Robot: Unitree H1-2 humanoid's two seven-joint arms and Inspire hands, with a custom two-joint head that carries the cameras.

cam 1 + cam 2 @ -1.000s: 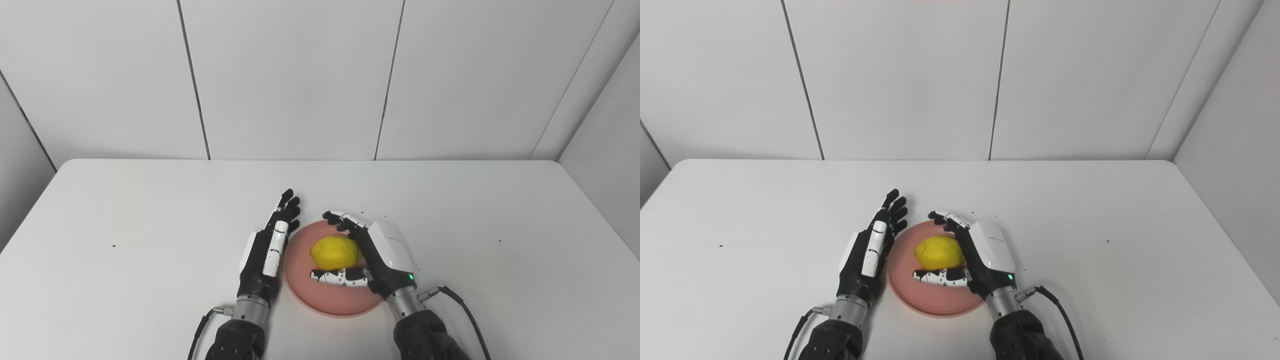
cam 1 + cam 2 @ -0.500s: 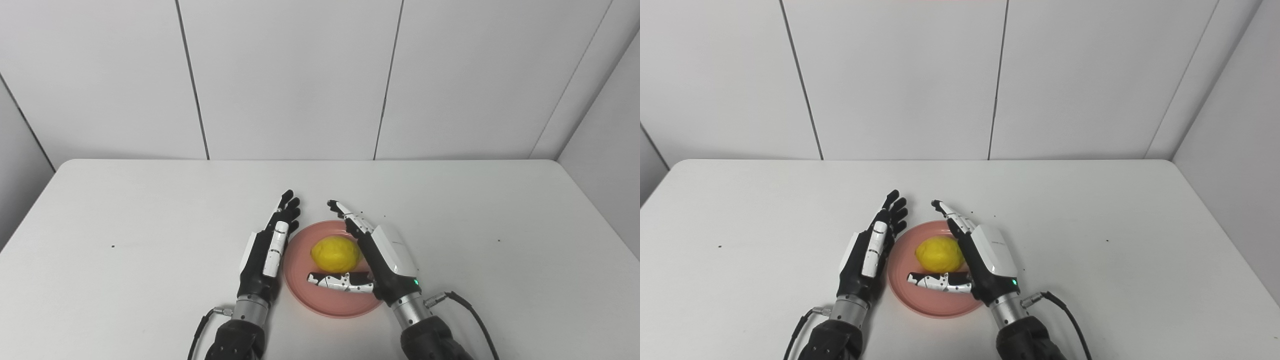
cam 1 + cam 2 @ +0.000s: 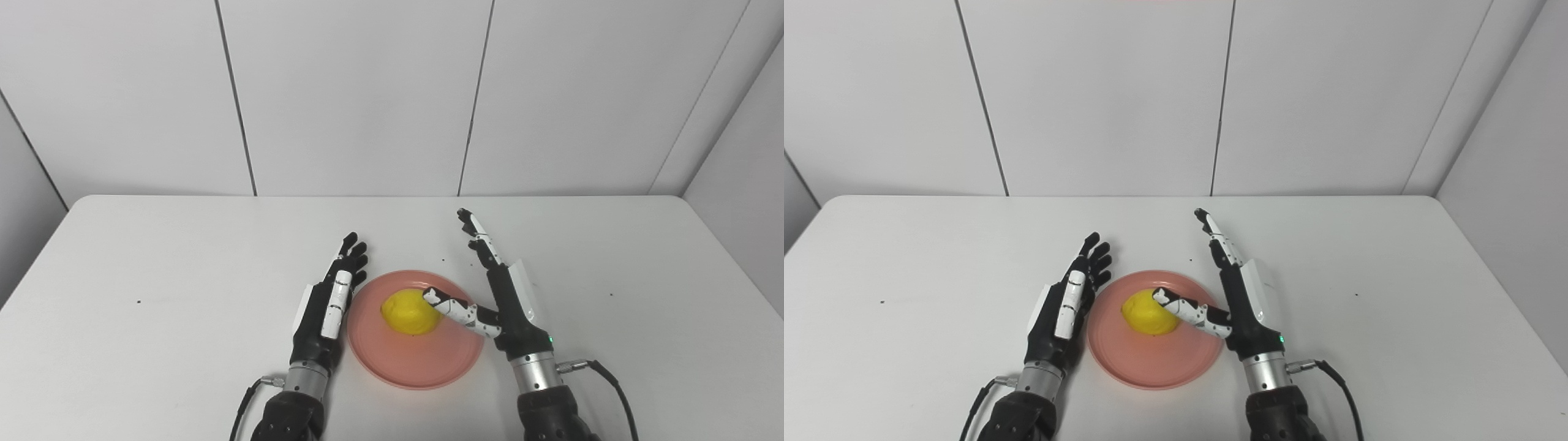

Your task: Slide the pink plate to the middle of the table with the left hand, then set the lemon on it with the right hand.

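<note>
Lemon [image 3: 409, 311] on the plate [image 3: 422, 367], a little behind its middle. Plate near the front middle of the bench [image 3: 153, 245]. Left hand [image 3: 324, 309] flat just beside the plate's left rim. Right hand [image 3: 505, 300] at its right rim, thumb reaching over the plate to the lemon, fingers [image 3: 481, 242] pointing back.

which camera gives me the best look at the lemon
The left eye view, slightly: the lemon sits on the plate with only its right edge behind the right hand's thumb. In the right eye view the thumb lies across more of the lemon's top right.
</note>
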